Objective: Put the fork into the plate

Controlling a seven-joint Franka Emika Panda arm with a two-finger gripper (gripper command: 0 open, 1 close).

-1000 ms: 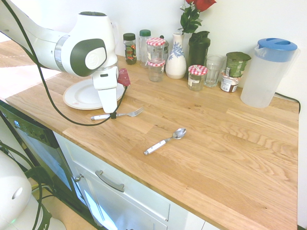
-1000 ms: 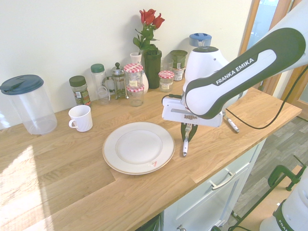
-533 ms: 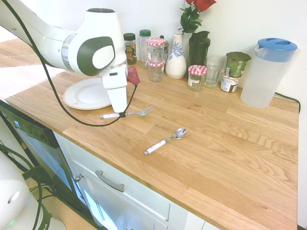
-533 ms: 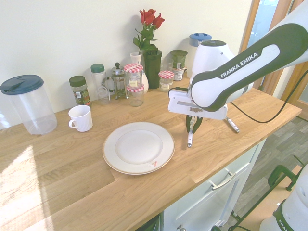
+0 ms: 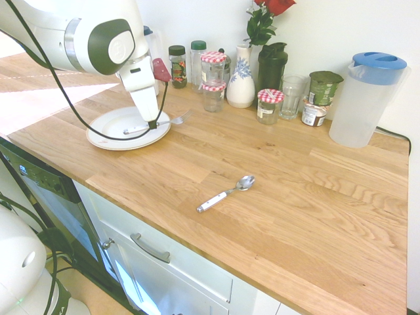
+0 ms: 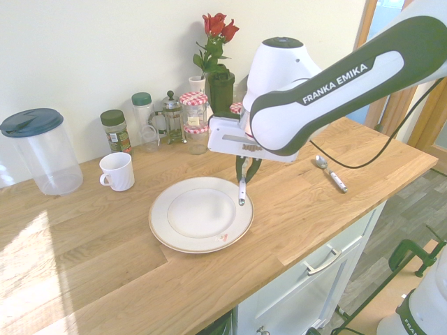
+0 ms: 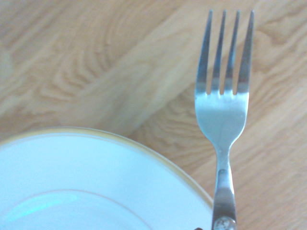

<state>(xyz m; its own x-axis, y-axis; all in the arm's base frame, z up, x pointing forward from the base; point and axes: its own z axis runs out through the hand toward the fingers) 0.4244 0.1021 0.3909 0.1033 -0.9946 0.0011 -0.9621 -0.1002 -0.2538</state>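
My gripper (image 5: 152,123) is clamped tight on the fork (image 5: 155,123), pinching it about mid-length, handle end over the plate (image 5: 105,138) and tines sticking out past the rim toward the jars. Fork is held roughly level in the air above the plate's near-jars edge; in the second exterior view the gripper (image 6: 242,183) hangs over the plate (image 6: 174,237) rim with the white handle (image 6: 242,194) pointing down toward the dish. Whether the handle tip touches the plate I can't tell, probably just clear of it. Wrist view: fork (image 7: 223,110) tines over bare wood, neck crossing the plate (image 7: 72,167) rim with its thin yellowish edge. Plate lies flat on the counter (image 5: 295,197), nothing else on it. Spoon (image 5: 226,193) lies alone on the counter, well apart from the plate, near the front edge. Along the wall: jars with checked lids (image 5: 212,65), vase (image 5: 241,79) with a rose, a glass (image 5: 292,95), pitcher (image 5: 364,98) with blue lid. White mug (image 6: 116,171) sits near the plate on the far side.
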